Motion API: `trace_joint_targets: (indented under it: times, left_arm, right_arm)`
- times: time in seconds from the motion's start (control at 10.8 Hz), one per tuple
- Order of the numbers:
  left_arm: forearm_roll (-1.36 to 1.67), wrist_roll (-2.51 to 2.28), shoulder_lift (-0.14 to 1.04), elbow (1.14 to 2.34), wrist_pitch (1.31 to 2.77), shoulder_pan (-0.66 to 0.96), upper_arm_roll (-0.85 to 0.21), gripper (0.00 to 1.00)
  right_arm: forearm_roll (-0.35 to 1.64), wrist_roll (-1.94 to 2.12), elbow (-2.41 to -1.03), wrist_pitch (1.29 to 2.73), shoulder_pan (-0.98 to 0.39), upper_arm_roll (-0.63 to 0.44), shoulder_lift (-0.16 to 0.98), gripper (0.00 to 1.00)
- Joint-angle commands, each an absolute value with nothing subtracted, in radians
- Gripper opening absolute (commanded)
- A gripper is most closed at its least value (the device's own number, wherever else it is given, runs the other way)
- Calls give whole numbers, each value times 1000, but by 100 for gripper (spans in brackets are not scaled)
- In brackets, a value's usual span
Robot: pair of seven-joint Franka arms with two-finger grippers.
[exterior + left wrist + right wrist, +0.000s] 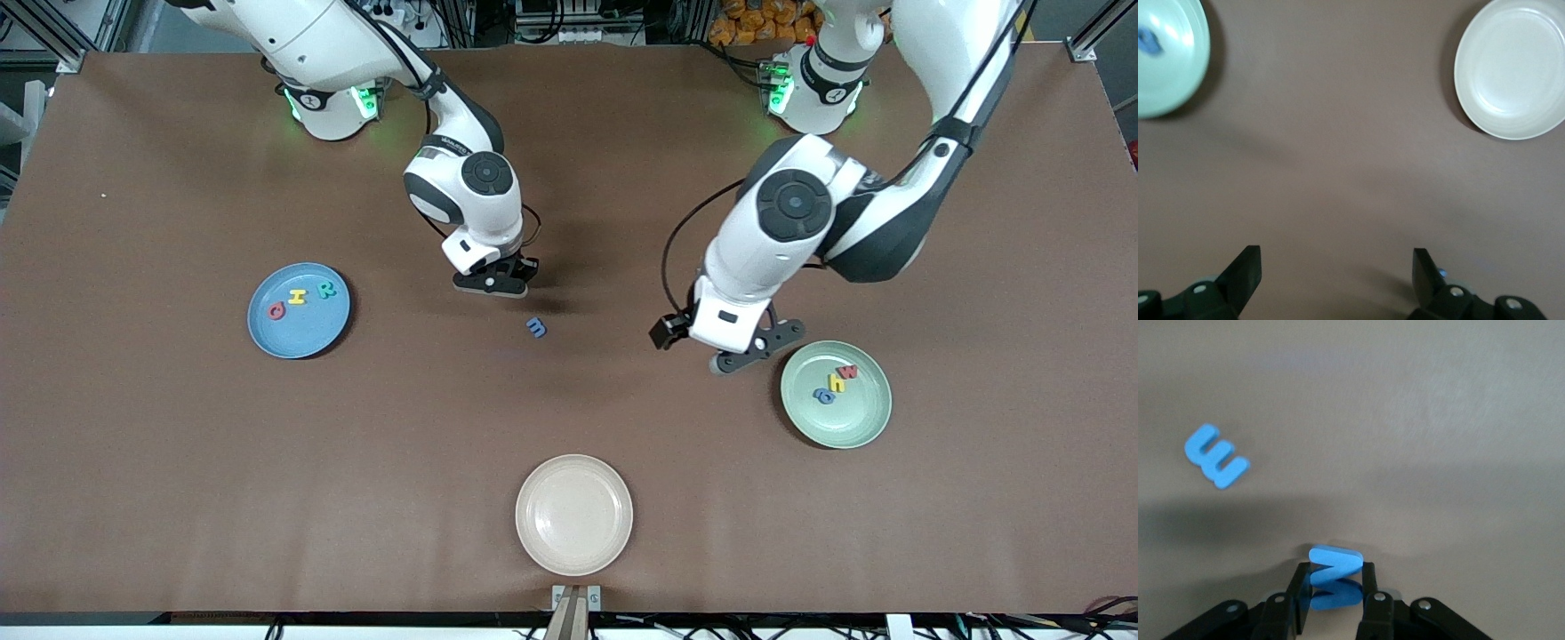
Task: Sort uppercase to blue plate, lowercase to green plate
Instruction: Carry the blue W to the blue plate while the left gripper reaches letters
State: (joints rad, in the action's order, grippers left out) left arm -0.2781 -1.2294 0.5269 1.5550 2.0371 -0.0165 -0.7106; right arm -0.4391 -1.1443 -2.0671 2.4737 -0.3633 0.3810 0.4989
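— While the blue plate holds red Q, yellow H and teal R, where is the blue W?
— Pinched upright in the right gripper, over bare table near the blue m.
— Green plate?
— Three lowercase letters; left gripper spread wide, empty, just beside it

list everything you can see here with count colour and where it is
blue plate: 1, blue, toward the right arm's end; holds red Q, yellow H, green R
green plate: 1, mint, toward the left arm's end; holds red w, yellow h, blue letter
cream plate: 1, nearest the front camera
blue m: 1, on the table
blue W: 1, in right gripper
left gripper: open, beside green plate
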Motion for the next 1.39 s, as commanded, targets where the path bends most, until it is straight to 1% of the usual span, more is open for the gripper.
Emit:
trace_joint_targets:
  times: [0.0,0.28,0.46,0.56,0.74,1.02,1.11,1.3]
  left_arm:
    - [-275,-1339,594,1477,2017,79,-661,100]
    - [-273,-1436,613,1460,2028,268,-504,100]
    - [-273,-1477,638,1440,2029,345,-453,100]
    - [-273,-1492,652,1434,2034,366,-442,100]
    - [-273,-1509,682,1407,2042,415,-413,100]
    - [-272,-1508,715,1365,2065,556,-286,100]
    - [-270,-1509,724,1359,2084,587,-260,100]
    - [-268,-1512,761,1335,2115,603,-253,100]
  right_arm:
    - [-446,-1047,-2074,2430,-324,394,473,12]
    - [-318,-825,-2074,2390,-287,387,447,12]
    - [-191,-644,-2033,2302,-284,333,433,12]
    - [-169,-570,-2022,2266,-282,307,419,12]
    - [-169,-429,-2023,2258,-276,238,399,12]
    - [-169,-232,-2023,2217,-276,132,362,11]
    - [-169,-153,-2022,2214,-276,88,357,11]
    - [-164,21,-2022,2218,-278,-4,357,11]
